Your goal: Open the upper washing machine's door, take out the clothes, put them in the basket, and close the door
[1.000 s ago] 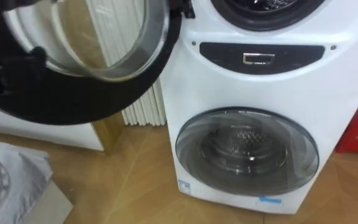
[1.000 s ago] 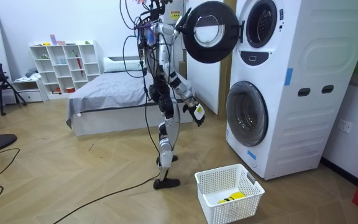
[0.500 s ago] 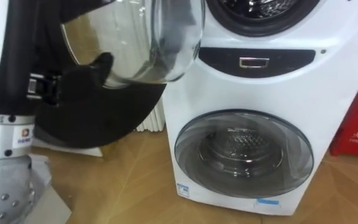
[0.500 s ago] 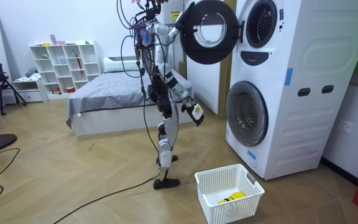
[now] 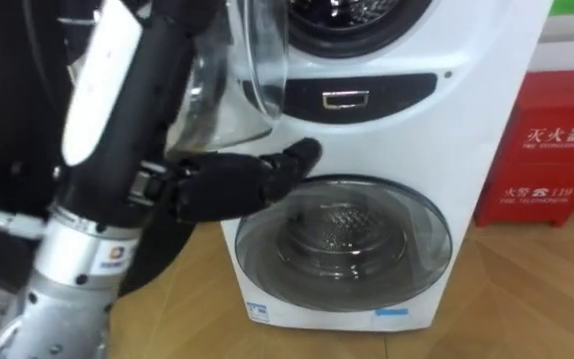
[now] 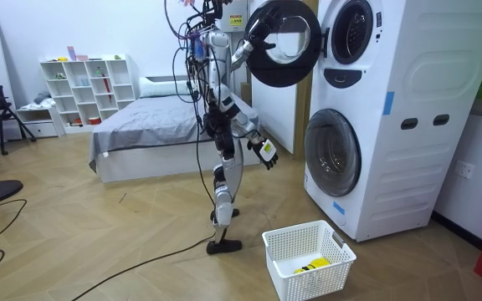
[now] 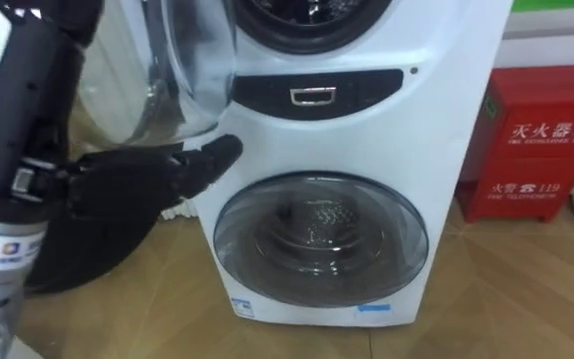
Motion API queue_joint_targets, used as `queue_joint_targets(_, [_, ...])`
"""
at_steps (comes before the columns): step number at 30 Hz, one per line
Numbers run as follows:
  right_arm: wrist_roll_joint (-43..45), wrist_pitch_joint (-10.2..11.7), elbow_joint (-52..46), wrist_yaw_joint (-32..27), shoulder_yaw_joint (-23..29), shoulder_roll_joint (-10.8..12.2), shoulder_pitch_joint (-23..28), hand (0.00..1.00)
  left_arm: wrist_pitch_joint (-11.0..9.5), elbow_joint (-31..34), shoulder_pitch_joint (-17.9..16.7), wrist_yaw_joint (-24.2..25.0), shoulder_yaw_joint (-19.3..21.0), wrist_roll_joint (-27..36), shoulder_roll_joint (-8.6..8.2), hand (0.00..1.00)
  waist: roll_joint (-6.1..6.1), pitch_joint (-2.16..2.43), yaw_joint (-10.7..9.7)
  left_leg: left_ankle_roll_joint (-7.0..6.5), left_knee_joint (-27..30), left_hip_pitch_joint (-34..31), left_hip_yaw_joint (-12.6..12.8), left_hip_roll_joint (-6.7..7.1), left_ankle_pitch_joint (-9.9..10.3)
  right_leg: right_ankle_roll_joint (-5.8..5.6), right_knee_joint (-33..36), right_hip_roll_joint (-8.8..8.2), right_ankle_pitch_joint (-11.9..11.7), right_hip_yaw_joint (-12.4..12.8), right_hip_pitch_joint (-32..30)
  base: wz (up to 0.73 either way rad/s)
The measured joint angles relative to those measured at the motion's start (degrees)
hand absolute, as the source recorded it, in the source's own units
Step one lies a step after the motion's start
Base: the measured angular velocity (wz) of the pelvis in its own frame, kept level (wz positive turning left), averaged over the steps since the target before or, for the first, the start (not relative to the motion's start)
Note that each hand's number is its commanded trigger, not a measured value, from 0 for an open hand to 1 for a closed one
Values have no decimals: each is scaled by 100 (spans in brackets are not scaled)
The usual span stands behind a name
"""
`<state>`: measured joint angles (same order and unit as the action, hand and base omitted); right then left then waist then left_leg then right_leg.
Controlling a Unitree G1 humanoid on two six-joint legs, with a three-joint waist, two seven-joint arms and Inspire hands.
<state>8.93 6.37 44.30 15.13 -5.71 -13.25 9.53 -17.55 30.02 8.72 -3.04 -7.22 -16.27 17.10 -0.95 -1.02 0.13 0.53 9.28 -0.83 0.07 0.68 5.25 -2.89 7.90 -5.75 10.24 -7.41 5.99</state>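
White casing covers two stacked machines. The upper washing machine (image 5: 446, 40) has its round door (image 5: 242, 80) swung open toward the robot's left, and the door's glass bowl faces the camera. The drum opening (image 5: 357, 10) is dark inside, and whether clothes lie in it cannot be told. Below the dark control panel (image 5: 357, 98), the lower washing machine (image 5: 471, 214) has its porthole (image 5: 342, 249) shut, with a perforated metal drum showing through the glass.

The left hand (image 5: 222, 187) is raised in front of the open door, level with the glass bowl and in front of the door's black rim. Its fingers are straight and loosely together, pointing upward and holding nothing. Contact with the door cannot be confirmed. The hand sits to the left of the drum opening, apart from it.

In the room view the robot stands upright on the wooden floor (image 6: 124, 242), facing the machines. The right hand (image 6: 266, 153) hangs low at hip height, and it is open.

A white basket (image 6: 304, 284) sits on the floor near the lower machine's front corner, with a yellow item (image 6: 312, 266) lying in its bottom. A red cabinet (image 5: 541, 150) stands just beside the machines on the robot's right.
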Motion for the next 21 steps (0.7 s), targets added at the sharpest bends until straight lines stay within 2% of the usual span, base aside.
queue_joint_targets(2, [0, -1, 0, 4, 0, 38, 0, 0, -19, -18, 0, 143, -140, 5, -41, 0, 36, 3, 0, -4, -8, 19, 34, -5, 6, 0, 5, 0, 0, 30, 1, -8])
queue_joint_targets(5, [-16, -9, 1, -1, -34, 127, -3, 0, -2, -67, 0, 257, -275, 121, -205, 0, 99, 30, -18, -8, -13, 60, 106, -14, 26, 0, 17, 0, 0, 102, 2, -11])
queue_joint_targets(10, [-14, -13, -2, -79, -110, 173, -84, 0, -26, -210, -4, 268, -587, 224, -201, 0, 135, 44, -87, -14, 0, 63, 115, -13, 33, -2, 26, -2, 0, 111, 5, -1])
queue_joint_targets(12, [-16, -12, -3, -160, -152, 172, -115, 0, -13, -467, -19, 387, -794, 336, -187, 0, 127, 39, -156, -15, -6, 106, 157, -22, 36, -3, 62, -2, 0, 143, 4, -9])
queue_joint_targets(13, [-20, -12, -4, -184, -161, 174, -115, 0, 25, -568, -19, 412, -870, 354, -187, 0, 126, 40, -172, -14, -8, 119, 171, -26, 41, -4, 71, -1, 1, 158, 4, -16])
queue_joint_targets(15, [-69, -12, -4, -254, -218, 200, -119, 0, 225, -920, -17, 549, -1079, 604, -196, 0, 126, 39, -316, -8, -10, 143, 218, -38, 57, -5, 72, 15, 2, 225, 3, -13])
queue_joint_targets(18, [-88, -12, 4, -306, -321, 235, -141, 0, 333, -1210, -10, 701, -1174, 973, -219, 0, 89, 52, -509, -9, -11, 151, 288, -52, 85, -5, 69, 21, 2, 293, -18, -12])
queue_joint_targets(21, [-71, -12, 2, -327, -406, 286, -148, 0, 392, -1364, -3, 788, -1185, 1115, -273, 0, 98, 46, -598, 5, -9, 163, 436, -99, 118, 6, 77, 61, -5, 465, -72, -28])
